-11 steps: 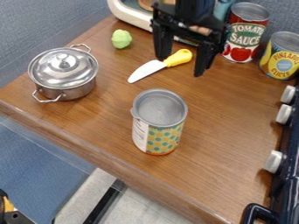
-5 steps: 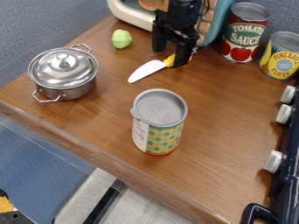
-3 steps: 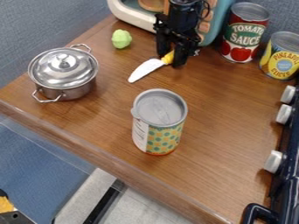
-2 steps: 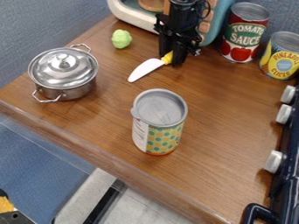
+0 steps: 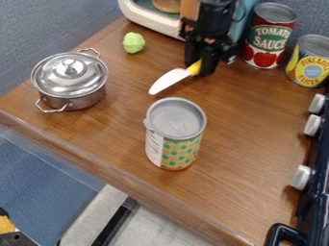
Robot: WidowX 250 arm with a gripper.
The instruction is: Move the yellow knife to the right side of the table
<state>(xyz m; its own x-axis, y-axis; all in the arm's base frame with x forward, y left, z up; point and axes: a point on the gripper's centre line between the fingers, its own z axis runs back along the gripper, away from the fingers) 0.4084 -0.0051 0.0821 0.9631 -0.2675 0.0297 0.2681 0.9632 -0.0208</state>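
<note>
Yellow-handled knife (image 5: 171, 80), shifted slightly right and nearer, handle grasped by black end effector (image 5: 200, 70), likewise farther right, lidded pot (image 5: 69, 79) unmoved.

Knife (image 5: 170, 80): white blade, yellow handle. Gripper (image 5: 200, 69): black. Lidded pot (image 5: 69, 77): silver. Small lump (image 5: 133, 43): pale green. Front can (image 5: 179, 151): grey top; label part white, part patterned with green and orange spots on pale yellow; orange-red at the foot. Tall can (image 5: 265, 36): red and white, with a green band. Neighbouring can (image 5: 310, 66): yellow, with a blue disc. Tabletop (image 5: 247, 139): brown, wood-grained. Stove (image 5: 318, 192): dark blue-black. Knobs (image 5: 301, 177): white. Wall (image 5: 45, 29): grey-blue.
</note>
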